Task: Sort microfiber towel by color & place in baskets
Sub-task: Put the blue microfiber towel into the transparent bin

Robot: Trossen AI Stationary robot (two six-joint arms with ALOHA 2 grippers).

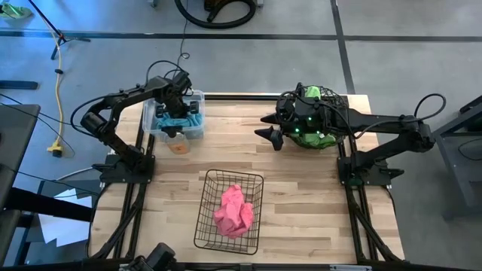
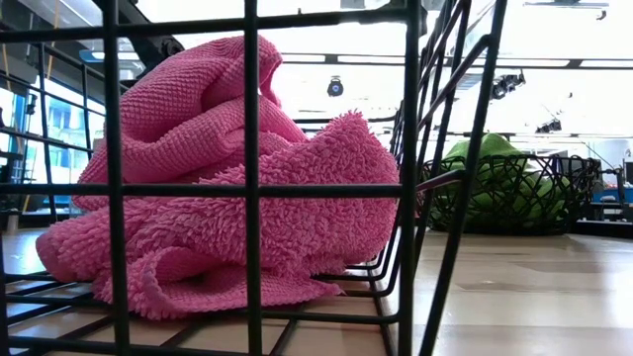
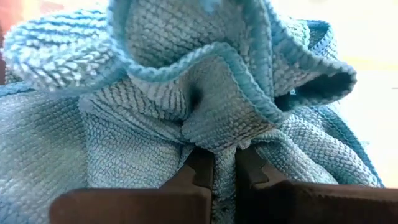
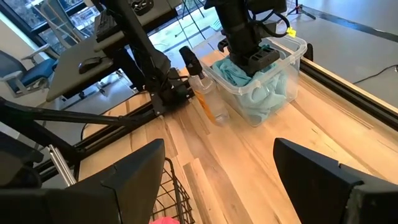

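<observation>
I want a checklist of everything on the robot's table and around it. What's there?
Surface: wooden table, mostly bare.
Job's things: blue towels in the clear bin; pink towel in the black wire basket; green towels in the round basket.
Clutter: small spray bottle beside the clear bin.
Grippers: left gripper shut on a blue towel in the bin; right gripper open beside the round basket.
Cables: yellow cord on the floor.
Surroundings: grey floor; nobody seen.
</observation>
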